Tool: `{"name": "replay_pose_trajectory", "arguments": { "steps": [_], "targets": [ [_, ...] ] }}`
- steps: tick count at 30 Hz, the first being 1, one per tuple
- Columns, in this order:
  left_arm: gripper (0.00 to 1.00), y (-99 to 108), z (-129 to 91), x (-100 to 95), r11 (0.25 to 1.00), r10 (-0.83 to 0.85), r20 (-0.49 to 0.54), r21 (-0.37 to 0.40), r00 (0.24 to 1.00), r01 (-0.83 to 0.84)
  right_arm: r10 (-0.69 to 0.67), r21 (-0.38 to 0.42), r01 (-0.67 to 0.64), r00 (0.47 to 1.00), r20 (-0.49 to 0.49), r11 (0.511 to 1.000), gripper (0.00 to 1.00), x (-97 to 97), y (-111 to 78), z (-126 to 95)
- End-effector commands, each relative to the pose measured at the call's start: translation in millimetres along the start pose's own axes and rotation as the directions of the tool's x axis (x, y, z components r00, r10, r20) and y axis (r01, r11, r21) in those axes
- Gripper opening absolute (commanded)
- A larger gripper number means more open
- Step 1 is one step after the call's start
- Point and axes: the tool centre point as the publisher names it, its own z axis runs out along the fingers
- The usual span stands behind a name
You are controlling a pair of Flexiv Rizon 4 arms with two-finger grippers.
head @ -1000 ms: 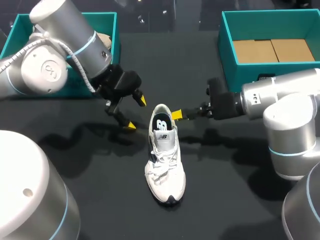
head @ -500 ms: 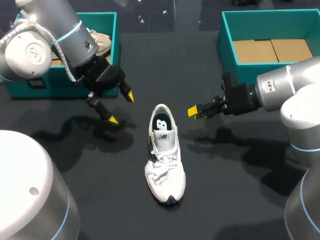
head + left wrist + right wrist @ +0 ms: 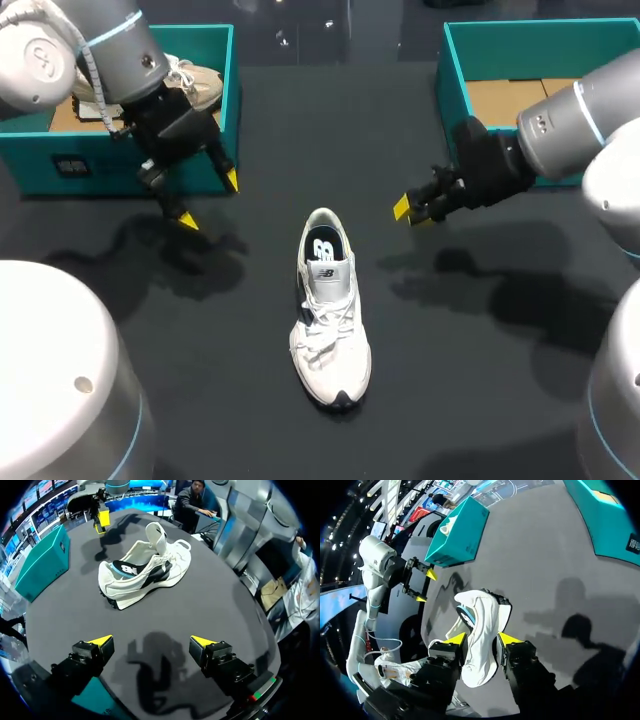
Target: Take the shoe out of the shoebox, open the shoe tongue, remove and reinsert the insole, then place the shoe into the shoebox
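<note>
Left claw [image 3: 210, 200] hangs wide open off a bent arm, just before the teal shoebox [image 3: 215, 60] (a second shoe [image 3: 195, 78] lies inside). My right claw [image 3: 408, 212], fingers parted and empty, points in from the other teal box [image 3: 455, 90]. Between them the white laced shoe [image 3: 328, 310] stands upright on the matte black table [image 3: 480, 400], tongue raised.
</note>
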Motion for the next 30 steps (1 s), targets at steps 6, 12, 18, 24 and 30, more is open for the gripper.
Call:
{"name": "replay_pose_trajectory", "arguments": {
  "steps": [6,12,18,24,30],
  "targets": [
    [1.0,19.8,-29.2,6.7,0.999,0.02,-0.022,-0.047,1.0,-0.021,0.108,0.101,-0.159,0.912,0.395,0.982,0.0,20.7,2.3,-3.1],
    [1.0,23.6,-33.2,6.9,0.998,0.018,-0.031,-0.052,0.999,-0.02,0.138,0.094,-0.219,0.84,0.525,0.971,0.0,40.3,0.8,3.1],
    [1.0,23.6,-33.2,6.9,0.998,0.018,-0.031,-0.052,0.999,-0.02,0.138,0.094,-0.219,0.84,0.525,0.971,0.0,40.3,0.8,3.1],
    [1.0,23.6,-33.2,6.9,0.998,0.018,-0.031,-0.052,0.999,-0.02,0.138,0.094,-0.219,0.84,0.525,0.971,0.0,40.3,0.8,3.1],
    [1.0,23.6,-33.2,6.9,0.998,0.018,-0.031,-0.052,0.999,-0.02,0.144,0.103,-0.241,0.815,0.562,0.965,0.0,52.6,5.0,31.9]
  ]
}}
